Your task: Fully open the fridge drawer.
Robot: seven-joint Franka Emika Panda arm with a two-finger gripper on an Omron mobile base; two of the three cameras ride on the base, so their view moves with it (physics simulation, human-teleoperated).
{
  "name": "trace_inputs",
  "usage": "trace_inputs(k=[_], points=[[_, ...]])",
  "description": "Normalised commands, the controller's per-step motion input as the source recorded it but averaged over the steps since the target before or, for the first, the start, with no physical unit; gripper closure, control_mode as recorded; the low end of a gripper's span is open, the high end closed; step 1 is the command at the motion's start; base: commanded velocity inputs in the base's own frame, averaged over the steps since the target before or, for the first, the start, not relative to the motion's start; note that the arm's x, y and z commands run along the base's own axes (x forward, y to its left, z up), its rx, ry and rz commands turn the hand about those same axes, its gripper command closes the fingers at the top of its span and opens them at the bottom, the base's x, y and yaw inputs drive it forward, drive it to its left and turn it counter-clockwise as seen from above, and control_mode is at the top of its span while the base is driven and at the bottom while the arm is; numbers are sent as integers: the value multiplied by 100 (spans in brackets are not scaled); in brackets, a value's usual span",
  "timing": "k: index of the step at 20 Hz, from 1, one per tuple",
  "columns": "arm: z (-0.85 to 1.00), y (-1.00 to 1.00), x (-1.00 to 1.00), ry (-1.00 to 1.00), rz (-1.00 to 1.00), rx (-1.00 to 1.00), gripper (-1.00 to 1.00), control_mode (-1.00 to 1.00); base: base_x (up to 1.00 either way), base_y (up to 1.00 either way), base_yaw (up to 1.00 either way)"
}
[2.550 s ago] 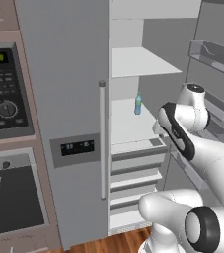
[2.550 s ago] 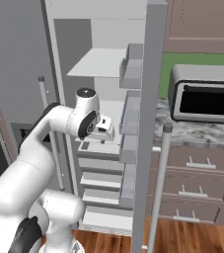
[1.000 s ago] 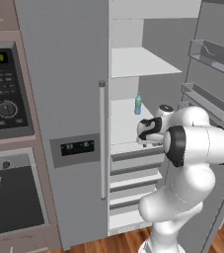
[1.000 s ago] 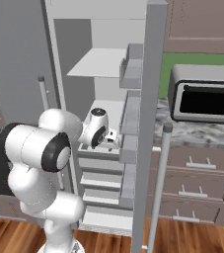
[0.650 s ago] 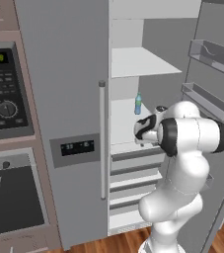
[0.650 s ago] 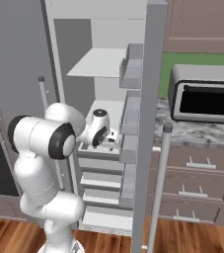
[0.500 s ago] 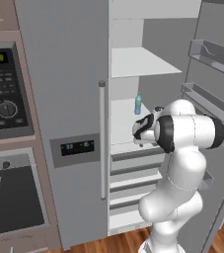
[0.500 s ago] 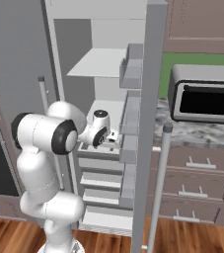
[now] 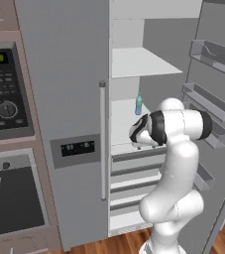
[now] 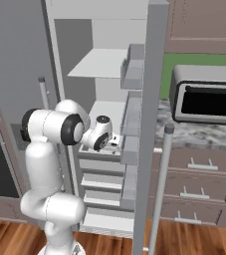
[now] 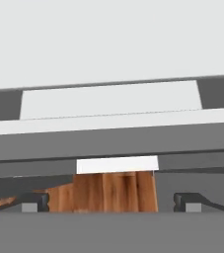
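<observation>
One white arm reached into the open fridge [image 9: 64, 99]. Its hand [image 9: 135, 137] sat right at the fridge drawer [image 9: 134, 155], the top one under the shelf with the small bottle [image 9: 139, 104]. The hand's fingers [image 11: 33, 201] were spread wide apart, gripping nothing. I think it needed to grab the front and pull. The arm hid part of the drawer.

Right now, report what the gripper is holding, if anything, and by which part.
Nothing held. The gripper is open, its fingertips spread wide above the fridge drawer front, gripping nothing.
</observation>
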Motion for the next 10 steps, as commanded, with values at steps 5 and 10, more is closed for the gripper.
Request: trace_inputs(k=[5, 10], points=[[-16, 0, 36, -2, 0, 0, -100, -100, 0, 0, 0], [-22, 0, 36, 0, 0, 0, -100, -100, 0, 0, 0]])
